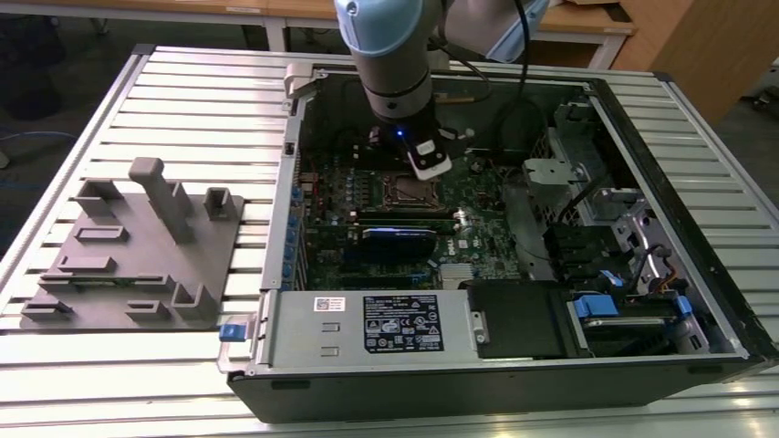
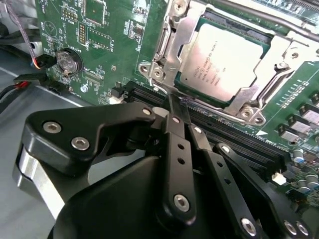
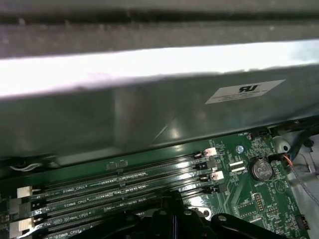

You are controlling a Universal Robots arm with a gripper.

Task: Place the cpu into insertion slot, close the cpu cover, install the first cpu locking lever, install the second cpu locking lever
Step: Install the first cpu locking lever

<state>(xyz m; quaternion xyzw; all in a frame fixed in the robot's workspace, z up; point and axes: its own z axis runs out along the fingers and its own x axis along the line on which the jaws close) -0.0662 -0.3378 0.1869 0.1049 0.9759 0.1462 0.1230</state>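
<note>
In the second wrist view the cpu (image 2: 224,62) lies flat in the insertion slot (image 2: 195,93) on the green board. The silver cpu cover (image 2: 175,36) is down over its edges. My gripper (image 2: 172,102) is shut, its black fingers (image 2: 175,130) pressed together. Their tip sits at the socket's near corner, beside a thin locking lever wire (image 2: 154,83); I cannot tell whether it touches the wire. In the exterior view the gripper (image 1: 411,175) hangs just above the socket (image 1: 406,190) inside the open computer case. In the first wrist view the fingers (image 3: 172,211) point at the memory slots.
Long black memory slots (image 3: 124,181) run beside the socket, and a coin battery (image 3: 259,169) sits past their end. The case wall (image 3: 149,114) rises close behind. A grey fixture block (image 1: 134,251) stands on the table at the exterior view's left. Cables and drive bays (image 1: 608,246) crowd the case's other side.
</note>
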